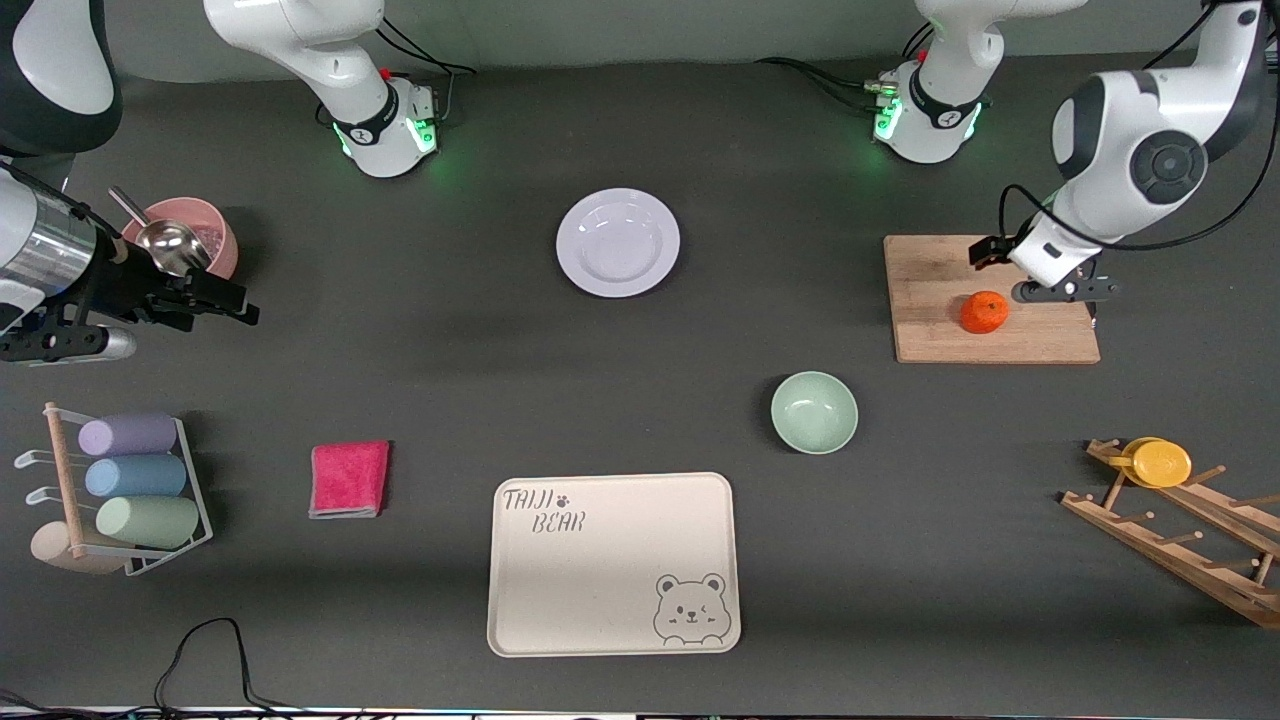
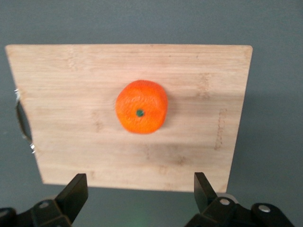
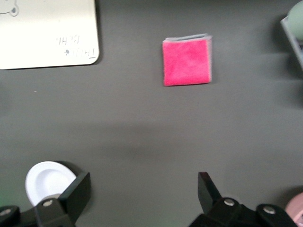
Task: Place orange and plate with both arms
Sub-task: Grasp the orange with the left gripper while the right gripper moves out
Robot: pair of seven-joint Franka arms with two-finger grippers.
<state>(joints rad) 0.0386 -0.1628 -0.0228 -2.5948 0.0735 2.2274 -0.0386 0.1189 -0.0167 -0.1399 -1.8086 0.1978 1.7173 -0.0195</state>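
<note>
Two hands are in view, both spread and holding nothing. Left hand (image 1: 1040,275): poised over the wooden cutting board (image 1: 995,300) at the left arm's end of the desk (image 1: 450,340), fingers (image 2: 75,191) wide apart. The orange (image 1: 984,312) rests on the board just beside this hand, untouched; in the left wrist view the orange (image 2: 141,113) sits near the middle of the board (image 2: 71,94), stem dimple up, framed between the two fingertips but apart from them.

Right hand (image 1: 215,300): raised over the desk at the right arm's end, just beside the pink bowl (image 1: 205,235) that holds a metal scoop (image 1: 165,245). Its fingers (image 3: 78,194) are spread with bare desk between them. The plate (image 1: 618,242) lies flat on the desk well apart from both hands, toward the arm bases and roughly midway between them; in the right wrist view only part of the plate (image 3: 47,177) shows, beside one fingertip.

Other items, all well apart from the hands: a pale green bowl (image 1: 814,412), a beige bear tray (image 1: 613,563), a pink cloth (image 1: 349,479), a rack of pastel cups (image 1: 130,480) and a wooden peg rack (image 1: 1180,540) carrying a yellow mug (image 1: 1160,463).
</note>
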